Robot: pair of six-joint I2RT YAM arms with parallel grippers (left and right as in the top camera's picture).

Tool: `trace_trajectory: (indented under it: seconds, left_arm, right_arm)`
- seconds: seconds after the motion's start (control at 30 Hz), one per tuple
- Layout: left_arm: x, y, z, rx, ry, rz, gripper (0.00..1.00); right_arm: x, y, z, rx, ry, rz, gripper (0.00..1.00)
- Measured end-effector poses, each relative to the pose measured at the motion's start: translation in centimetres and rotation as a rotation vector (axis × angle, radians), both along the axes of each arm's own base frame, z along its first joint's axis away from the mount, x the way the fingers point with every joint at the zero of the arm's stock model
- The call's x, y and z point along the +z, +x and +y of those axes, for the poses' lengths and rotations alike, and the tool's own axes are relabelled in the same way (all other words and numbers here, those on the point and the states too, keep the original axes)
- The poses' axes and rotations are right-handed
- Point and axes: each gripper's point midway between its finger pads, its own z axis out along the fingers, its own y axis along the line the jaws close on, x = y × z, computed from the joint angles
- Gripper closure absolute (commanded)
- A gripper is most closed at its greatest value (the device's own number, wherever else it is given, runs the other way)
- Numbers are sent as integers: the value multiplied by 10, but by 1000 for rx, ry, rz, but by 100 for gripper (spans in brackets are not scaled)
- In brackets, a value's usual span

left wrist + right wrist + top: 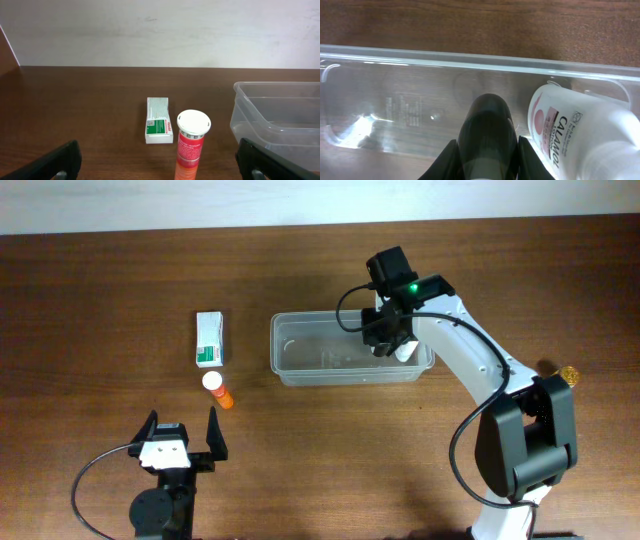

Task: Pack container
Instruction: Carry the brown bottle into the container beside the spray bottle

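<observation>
Right arm extends across the container (318, 358); right claw (388, 345) poised at its right end, gripping a dark object. Left claw (182, 430) gapes wide.

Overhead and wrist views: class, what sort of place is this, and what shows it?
Probably a robot lab bench: two robot arms fixed at a wooden table, a blank white wall behind, and a clear container set out for packing.

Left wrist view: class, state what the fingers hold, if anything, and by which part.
Nothing is held. The left gripper is open and empty; the orange tube sits untouched ahead of its fingers.
</observation>
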Motion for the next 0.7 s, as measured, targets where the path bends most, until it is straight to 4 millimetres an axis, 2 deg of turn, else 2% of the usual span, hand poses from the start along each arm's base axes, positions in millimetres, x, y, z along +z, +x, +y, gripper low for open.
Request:
trace_trajectory:
  seconds: [0.3, 0.43, 0.47, 0.7]
  left_arm:
    - [0, 0, 0, 0, 0, 0, 1]
    - [0, 0, 0, 1, 0, 0, 1]
    - [0, 0, 0, 0, 0, 0, 1]
    - [0, 0, 0, 1, 0, 0, 1]
  right_arm:
    - [-6, 3, -14, -32, -2, 3, 78]
    - [-6, 3, -14, -33, -2, 2, 77]
    - [-6, 3, -14, -32, -2, 3, 72]
    - [-6, 3, -14, -33, -1, 2, 70]
